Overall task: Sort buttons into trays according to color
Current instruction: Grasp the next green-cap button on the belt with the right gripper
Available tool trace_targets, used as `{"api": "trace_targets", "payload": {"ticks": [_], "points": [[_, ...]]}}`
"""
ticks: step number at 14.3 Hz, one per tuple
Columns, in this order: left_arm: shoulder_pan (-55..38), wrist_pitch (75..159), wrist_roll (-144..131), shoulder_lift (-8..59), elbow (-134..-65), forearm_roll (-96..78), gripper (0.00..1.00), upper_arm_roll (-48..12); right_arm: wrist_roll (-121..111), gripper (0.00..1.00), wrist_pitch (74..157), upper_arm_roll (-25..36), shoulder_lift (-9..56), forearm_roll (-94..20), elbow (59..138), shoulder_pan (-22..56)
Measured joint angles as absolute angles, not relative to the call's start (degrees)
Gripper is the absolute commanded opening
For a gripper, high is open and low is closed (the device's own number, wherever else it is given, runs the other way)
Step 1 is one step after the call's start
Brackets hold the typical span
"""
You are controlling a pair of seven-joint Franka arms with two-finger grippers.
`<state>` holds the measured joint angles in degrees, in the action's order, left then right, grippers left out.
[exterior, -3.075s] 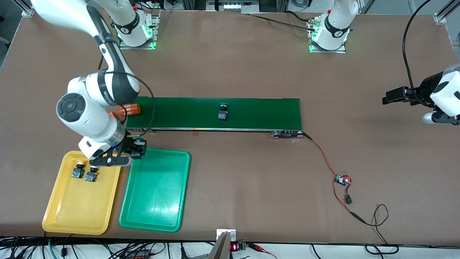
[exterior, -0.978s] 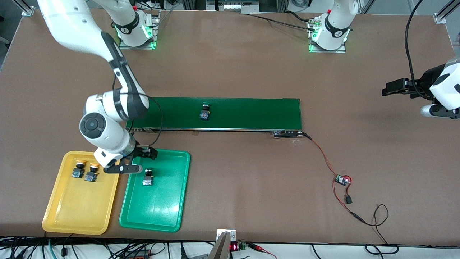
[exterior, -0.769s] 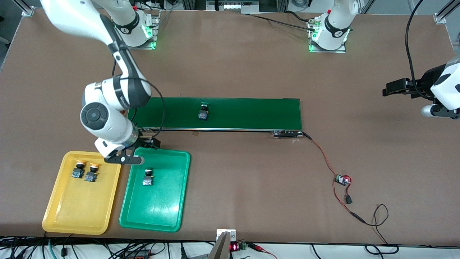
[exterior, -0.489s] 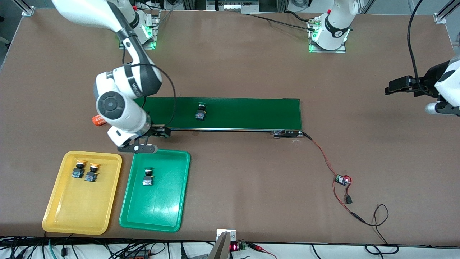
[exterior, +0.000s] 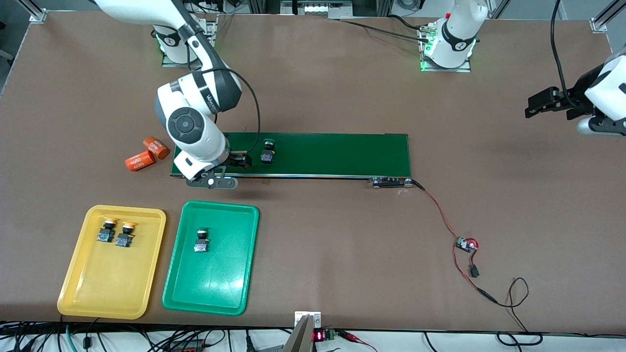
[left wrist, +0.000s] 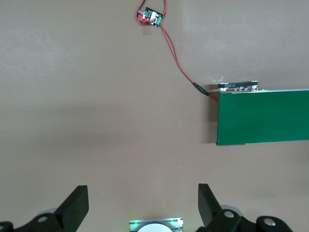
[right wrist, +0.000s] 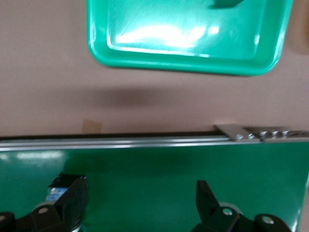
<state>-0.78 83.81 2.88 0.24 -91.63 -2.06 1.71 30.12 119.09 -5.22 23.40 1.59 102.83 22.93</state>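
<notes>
Where belt-borne, green button (exterior: 267, 151) on its side

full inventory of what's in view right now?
table: 1, brown.
belt: 1, dark green, mid-table.
green button: 1, on the belt.
green tray: 1, nearer the camera than the belt; holds a second green button.
yellow tray: 1, beside the green tray; holds yellow buttons: 2.
cylinders: 2, orange, off the belt's end.
board: 1, red-wired to the belt.
right tool: open, over the belt beside the button.
left tool: open, waiting over bare table.
</notes>
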Motion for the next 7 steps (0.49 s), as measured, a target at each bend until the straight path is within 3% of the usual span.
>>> {"api": "trace_targets", "payload": {"ticks": [7], "points": [[-1.3,84.5,3.9,0.9,-91.6,-2.1,1.0,1.9,35.2,1.0,126.7,-5.9,23.4,1.6,108.1,26.1]]}}
